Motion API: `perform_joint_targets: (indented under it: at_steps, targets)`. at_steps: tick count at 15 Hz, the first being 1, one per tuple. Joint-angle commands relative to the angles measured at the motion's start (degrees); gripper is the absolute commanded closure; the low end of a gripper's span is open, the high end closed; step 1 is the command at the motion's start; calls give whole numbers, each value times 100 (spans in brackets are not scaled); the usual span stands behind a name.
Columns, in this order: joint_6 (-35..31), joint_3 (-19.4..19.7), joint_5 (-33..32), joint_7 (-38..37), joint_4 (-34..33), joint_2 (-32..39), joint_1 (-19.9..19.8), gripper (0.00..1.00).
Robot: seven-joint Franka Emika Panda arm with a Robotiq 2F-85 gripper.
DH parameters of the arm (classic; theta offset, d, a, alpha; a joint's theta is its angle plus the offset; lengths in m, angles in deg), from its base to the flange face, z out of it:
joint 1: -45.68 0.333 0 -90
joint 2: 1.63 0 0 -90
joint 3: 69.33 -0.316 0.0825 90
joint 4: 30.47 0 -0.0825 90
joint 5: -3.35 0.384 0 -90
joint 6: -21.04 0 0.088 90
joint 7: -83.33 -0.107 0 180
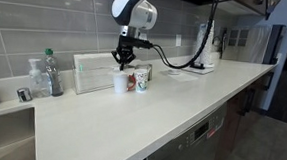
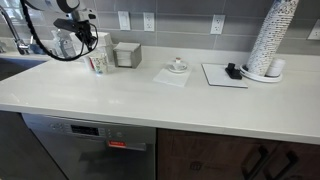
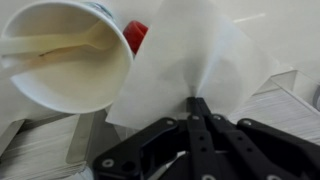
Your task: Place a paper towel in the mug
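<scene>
White kitchen counter point(image 1: 182, 102) | gripper point(image 3: 197, 103) fingers pinched shut on thin white paper towel point(image 3: 195, 50) | red handle of white mug point(image 3: 138, 35) sits up-left of fingers in wrist view, half-hidden behind large white cup point(image 3: 65, 60)

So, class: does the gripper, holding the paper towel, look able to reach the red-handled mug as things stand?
Probably yes. The gripper, jaws shut on the paper towel, hangs close to the mug; the white cup beside it and the towel itself crowd the approach.
</scene>
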State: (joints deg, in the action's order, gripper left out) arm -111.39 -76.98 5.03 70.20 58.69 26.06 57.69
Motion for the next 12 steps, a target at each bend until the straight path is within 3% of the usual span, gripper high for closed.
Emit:
perform_joint_targets:
  at_steps: [1, 12]
  targets:
    - [347, 34, 7, 125, -347, 243, 63, 100]
    - [813, 110, -210, 206, -783, 589, 170, 100]
